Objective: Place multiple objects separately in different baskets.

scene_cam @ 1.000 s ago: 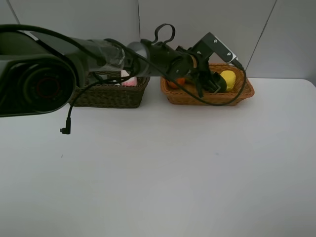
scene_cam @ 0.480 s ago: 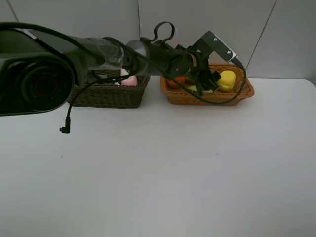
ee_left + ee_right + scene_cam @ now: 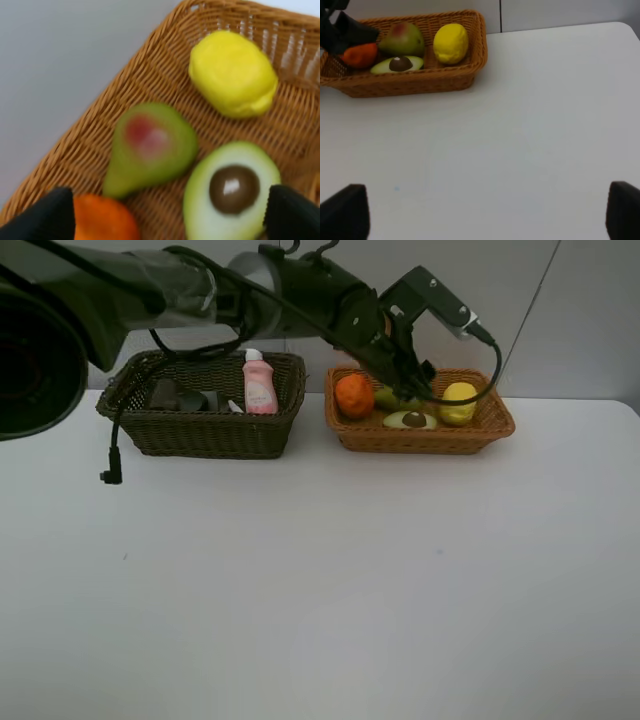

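Observation:
The orange-tan basket (image 3: 432, 442) holds the orange (image 3: 354, 395), the red-green pear (image 3: 388, 398), the avocado half (image 3: 410, 420) and the lemon (image 3: 460, 403). My left gripper (image 3: 408, 382) reaches across and hovers just above this basket, open and empty. Its wrist view looks down on the pear (image 3: 150, 147), the avocado half (image 3: 232, 190), the lemon (image 3: 232, 74) and the orange (image 3: 102, 220) between its black fingertips (image 3: 47, 215). The dark basket (image 3: 205, 435) holds the small pink bottle (image 3: 259, 383) and dark items. My right gripper (image 3: 482, 215) is open and empty above bare table.
A black cable with a plug (image 3: 110, 476) hangs from the left arm over the table in front of the dark basket. The right wrist view shows the orange-tan basket (image 3: 410, 82) and the white table's far edge (image 3: 560, 27).
My left gripper has lifted up out of the orange-tan basket. The arm has risen, so the fruits and the pink bottle now show more clearly.

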Robot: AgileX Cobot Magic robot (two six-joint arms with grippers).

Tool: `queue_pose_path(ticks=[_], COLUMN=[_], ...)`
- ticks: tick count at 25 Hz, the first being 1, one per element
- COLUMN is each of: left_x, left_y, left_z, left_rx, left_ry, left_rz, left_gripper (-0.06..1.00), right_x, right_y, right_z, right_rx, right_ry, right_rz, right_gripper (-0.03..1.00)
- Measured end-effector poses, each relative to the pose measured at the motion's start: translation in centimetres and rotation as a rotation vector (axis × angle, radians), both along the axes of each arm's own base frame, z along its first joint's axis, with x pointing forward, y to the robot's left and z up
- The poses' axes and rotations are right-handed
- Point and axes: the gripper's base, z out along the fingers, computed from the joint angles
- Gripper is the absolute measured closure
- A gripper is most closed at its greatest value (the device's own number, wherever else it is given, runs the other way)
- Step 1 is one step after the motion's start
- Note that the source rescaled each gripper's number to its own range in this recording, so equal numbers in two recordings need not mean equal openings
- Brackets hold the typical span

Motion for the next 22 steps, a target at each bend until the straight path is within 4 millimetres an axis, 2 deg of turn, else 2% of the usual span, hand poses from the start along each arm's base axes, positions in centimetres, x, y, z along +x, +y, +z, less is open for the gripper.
queue_pose_path(ticks=[5,10,14,22], left_x=[-2.0,-5.7,-9.5,-18.6], left_y=[2.1,5.5,9.6,18.3], left_z=[3.6,6.2,7.8,10.4], left_rx=[0.055,0.085,0.101,0.073], left_ry=[0.046,0.078,0.102,0.179], left_rz=[0.015,0.017,0.029,0.119], left_gripper=[-0.05,-0.05,-0.05,-0.05], right_x=[0.0,0.0,0.0,0.0], right_y=[0.0,0.0,0.0,0.0], right_z=[0.0,0.0,0.0,0.0], right_rx=[0.000,0.000,0.000,0.000], right_ry=[0.000,0.000,0.000,0.000], right_rz=[0.000,0.000,0.000,0.000], right_gripper=[-0.03,-0.03,-0.03,-0.03])
